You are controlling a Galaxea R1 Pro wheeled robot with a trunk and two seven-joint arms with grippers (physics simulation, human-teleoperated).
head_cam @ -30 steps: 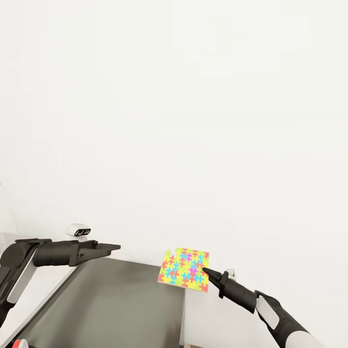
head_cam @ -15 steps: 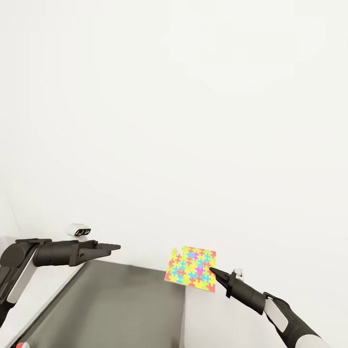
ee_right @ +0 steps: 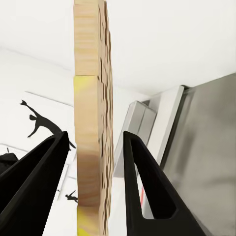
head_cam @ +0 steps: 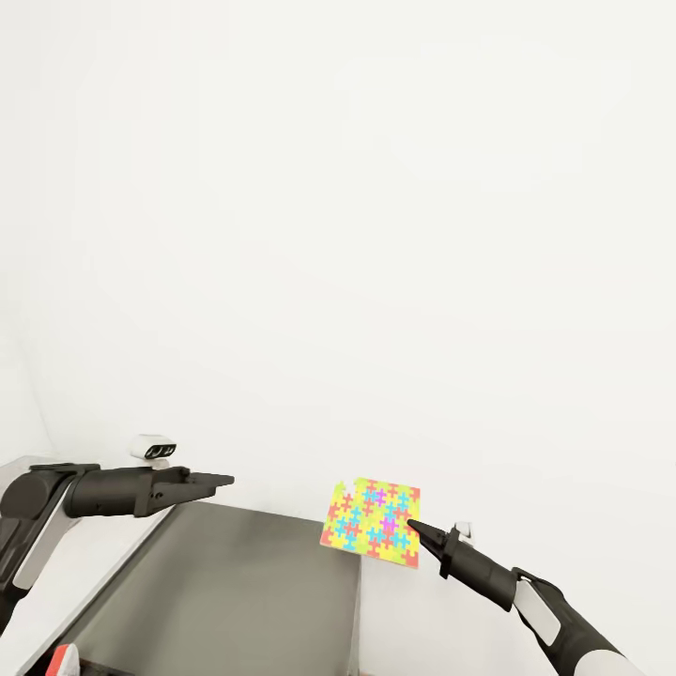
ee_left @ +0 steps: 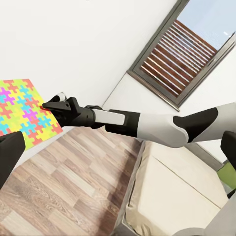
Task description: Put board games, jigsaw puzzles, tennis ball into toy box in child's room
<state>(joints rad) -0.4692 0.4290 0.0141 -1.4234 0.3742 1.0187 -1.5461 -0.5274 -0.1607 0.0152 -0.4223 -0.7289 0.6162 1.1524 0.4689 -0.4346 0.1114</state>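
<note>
Right gripper [head_cam: 410, 523] pinches the jigsaw puzzle [head_cam: 373, 521] by one edge, aloft past the dark table [head_cam: 235, 582] corner, a thin, stiff, probably light slab that could pivot, while the left gripper [head_cam: 221, 481] hangs empty, fingers wide open.

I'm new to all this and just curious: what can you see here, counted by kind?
Puzzles: 1, upright in the right gripper
Grippers: 2, with the left gripper
Tables: 1
Beds: 1
Windows: 1
Total: 6
</note>
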